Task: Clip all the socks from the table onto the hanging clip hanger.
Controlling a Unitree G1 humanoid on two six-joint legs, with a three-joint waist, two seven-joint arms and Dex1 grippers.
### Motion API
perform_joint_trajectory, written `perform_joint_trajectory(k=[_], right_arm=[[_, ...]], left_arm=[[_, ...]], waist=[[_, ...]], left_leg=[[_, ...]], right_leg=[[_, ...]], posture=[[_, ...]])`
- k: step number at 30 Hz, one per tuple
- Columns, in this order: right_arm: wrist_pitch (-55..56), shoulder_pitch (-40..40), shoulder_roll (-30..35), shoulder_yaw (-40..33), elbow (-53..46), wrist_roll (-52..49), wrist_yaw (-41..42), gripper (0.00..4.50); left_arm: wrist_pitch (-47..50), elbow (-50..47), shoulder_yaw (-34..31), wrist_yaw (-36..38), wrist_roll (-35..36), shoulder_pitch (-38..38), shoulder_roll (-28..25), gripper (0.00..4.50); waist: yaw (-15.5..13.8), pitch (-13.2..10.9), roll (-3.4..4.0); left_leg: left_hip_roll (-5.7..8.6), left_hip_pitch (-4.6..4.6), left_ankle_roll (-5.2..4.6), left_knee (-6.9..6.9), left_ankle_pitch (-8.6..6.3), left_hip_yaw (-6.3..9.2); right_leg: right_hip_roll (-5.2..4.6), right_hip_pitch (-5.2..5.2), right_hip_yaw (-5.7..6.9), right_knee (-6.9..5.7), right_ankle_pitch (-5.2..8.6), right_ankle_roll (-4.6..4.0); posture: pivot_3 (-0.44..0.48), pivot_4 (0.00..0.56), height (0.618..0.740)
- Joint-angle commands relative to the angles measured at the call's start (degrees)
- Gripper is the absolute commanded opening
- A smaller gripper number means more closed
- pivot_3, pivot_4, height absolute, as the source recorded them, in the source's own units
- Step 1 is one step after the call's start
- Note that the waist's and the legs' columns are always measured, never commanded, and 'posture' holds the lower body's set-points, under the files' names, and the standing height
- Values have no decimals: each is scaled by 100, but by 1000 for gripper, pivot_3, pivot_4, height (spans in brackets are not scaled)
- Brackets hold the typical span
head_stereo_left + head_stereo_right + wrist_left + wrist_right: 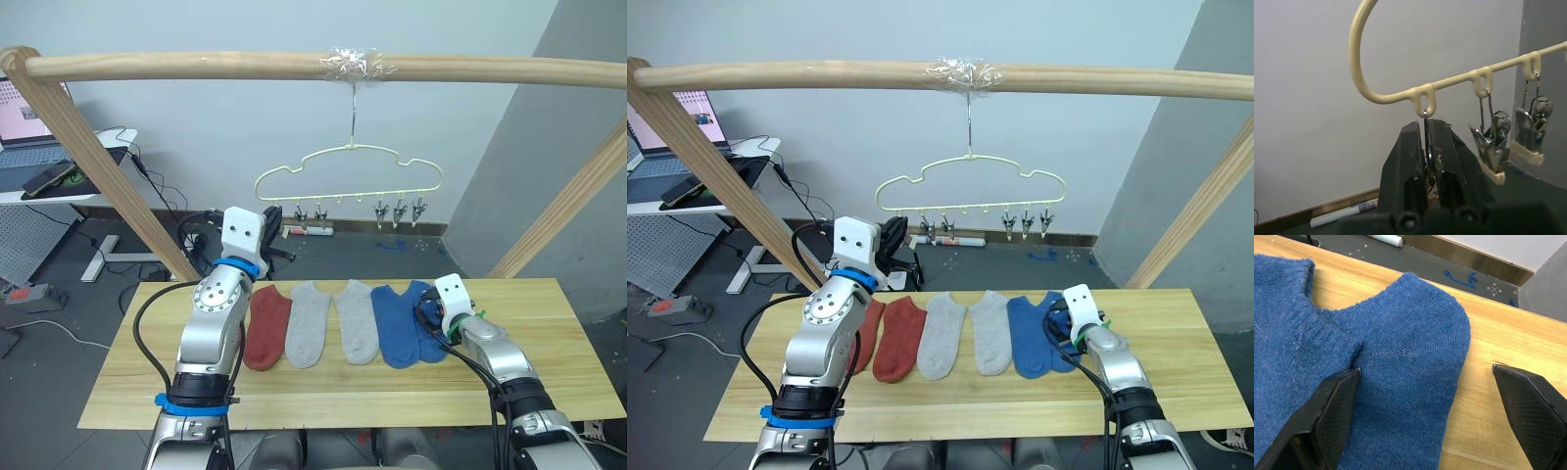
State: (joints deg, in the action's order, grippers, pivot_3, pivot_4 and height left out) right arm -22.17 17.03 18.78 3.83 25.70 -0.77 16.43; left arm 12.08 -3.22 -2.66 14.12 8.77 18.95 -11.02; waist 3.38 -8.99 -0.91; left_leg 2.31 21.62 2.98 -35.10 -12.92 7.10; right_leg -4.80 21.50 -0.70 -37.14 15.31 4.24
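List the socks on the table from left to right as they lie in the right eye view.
Rust-red sock → rust-red sock → grey sock → grey sock → blue sock → blue sock, under the right gripper.

No text, label, brand, number or sign can be read on anything here.

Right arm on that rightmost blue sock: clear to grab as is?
Probably yes. The right end effector is open over the rightmost blue sock, one finger on the fabric, the other over bare table; nothing lies between.
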Motion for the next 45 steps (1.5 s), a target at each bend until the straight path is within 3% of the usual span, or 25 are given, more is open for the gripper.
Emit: perform_joint_trajectory(k=[1, 3, 13, 19, 25, 29, 36, 40, 45], right_arm=[[-17, -93, -21, 103, 120, 98, 135, 4127], [-34, -119, -14, 82, 154, 111, 121, 3582], [52, -394, 267, 0, 41, 103, 311, 17], [334, -804, 732, -104, -586, 101, 583, 17], [333, -1330, 1380, -123, -2640, -29, 1251, 17], [428, -1566, 1754, -105, -3311, 138, 1464, 17], [-151, -1457, 1660, -463, -4247, -419, 1650, 17], [-902, -1316, 1499, -379, -5043, -1217, 2057, 17], [-1401, -940, 1067, 142, -5336, -1767, 2228, 17]], left_arm=[[51, -31, -95, -106, -22, -11, -13, 0], [48, 4, -94, -104, -22, 23, -13, 0], [10, 89, -106, -108, -16, 61, -5, 0], [172, 83, -154, 19, 215, 47, 52, 0], [640, 120, -285, 475, 804, 66, -76, 0], [744, 201, -308, 608, 913, 144, -145, 0], [1031, 238, -431, 771, 1269, 279, -160, 0], [1723, 162, -728, 828, 1993, 409, -117, 0], [3222, 39, -1524, 647, 3812, 641, 51, 0]], waist=[[0, 0, 0], [-4, 0, 0], [-36, 4, -4], [-45, 5, -7], [32, 3, -4], [4, 3, -5], [-7, 4, -8], [8, 2, -9], [13, -1, -15]], left_leg=[[-1, -2, 0, 0, 0, 0], [0, -7, 0, 0, 0, 0], [0, -17, 0, -1, 0, -3], [0, -17, 0, -1, 0, -5], [-3, -13, 0, -1, -1, -14], [-6, -15, 0, -1, -1, -10], [-5, -11, 0, -2, -1, -13], [-8, -10, 0, -2, -1, -8], [-8, -5, 0, -2, -1, -1]], right_leg=[[1, -2, 0, 0, 0, 0], [1, -8, 0, 0, 0, 0], [1, -18, -5, 1, -2, 6], [1, -18, -6, 3, 10, 26], [1, -8, -15, 1, 13, 31], [4, -13, -10, 2, 13, 34], [4, -10, -14, 6, 11, 36], [7, -9, -12, 4, 11, 35], [7, -9, -3, 9, 11, 35]], posture=[[-24, 130, 740], [-25, 130, 740], [-27, 135, 740], [-32, 135, 740], [-61, 128, 740], [-78, 124, 740], [-89, 121, 740], [-89, 128, 740], [-94, 132, 740]])
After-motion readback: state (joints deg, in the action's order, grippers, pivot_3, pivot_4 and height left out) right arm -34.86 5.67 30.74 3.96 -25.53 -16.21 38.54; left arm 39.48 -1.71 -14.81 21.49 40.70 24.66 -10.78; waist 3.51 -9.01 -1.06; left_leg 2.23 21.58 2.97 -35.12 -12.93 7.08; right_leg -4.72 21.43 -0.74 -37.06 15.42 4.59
